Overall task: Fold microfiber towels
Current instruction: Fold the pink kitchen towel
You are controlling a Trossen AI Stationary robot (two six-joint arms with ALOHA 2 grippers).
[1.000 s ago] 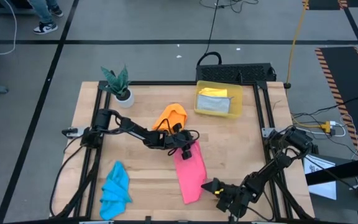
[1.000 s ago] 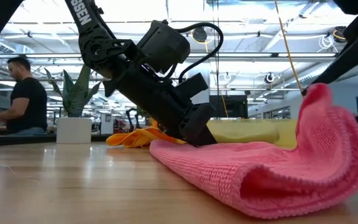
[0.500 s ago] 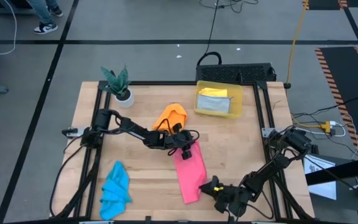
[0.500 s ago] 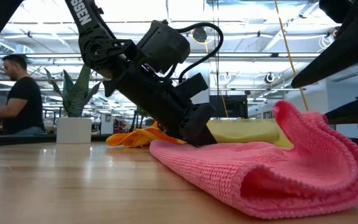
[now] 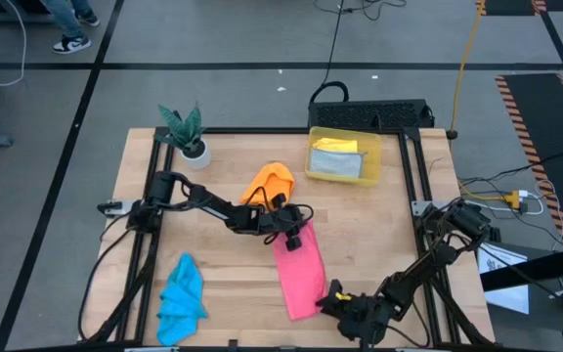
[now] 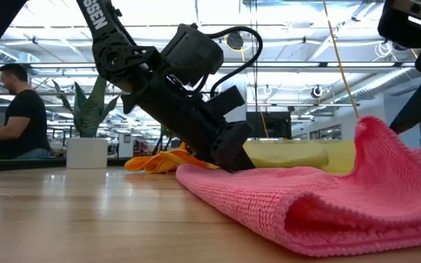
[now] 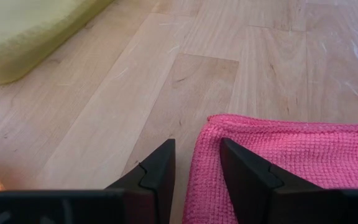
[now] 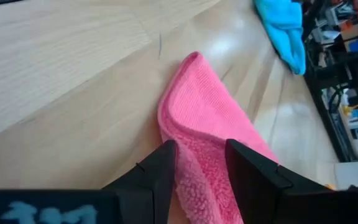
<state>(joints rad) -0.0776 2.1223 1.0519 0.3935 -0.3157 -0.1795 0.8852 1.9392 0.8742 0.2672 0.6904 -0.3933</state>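
A pink towel (image 5: 299,276) lies as a long strip in the middle of the table. My left gripper (image 5: 291,233) is part open at its far end. My right gripper (image 5: 330,294) is part open at its near right corner, which stands raised (image 6: 375,139) in the low view. An orange towel (image 5: 270,183) lies crumpled beyond the left gripper. A bright blue towel (image 5: 181,293) lies bunched at the near left. A yellow towel (image 5: 335,146) and a grey towel (image 5: 340,166) rest in the yellow bin (image 5: 313,166). My left gripper's two fingers stand apart at the pink towel's far corner (image 7: 205,132). The fingers slant down from the table's left. That end lies flat on the wood. My right gripper's two fingers stand apart around the pink towel's near right corner (image 8: 196,137), slanting down from the near right. The cloth is turned over there, its fluffy underside showing. The raised part stands in a curl; the rest lies on the table.
A potted plant (image 5: 189,137) stands at the far left corner. The yellow bin stands at the far right. Bare wood lies right of the pink towel. In the low view a person (image 6: 17,109) sits beyond the table.
My right gripper has rolled its wrist and edged toward the pink towel. The raised near corner of the towel dipped and leaned toward the far end, then rose again. The far end of the towel stays flat.
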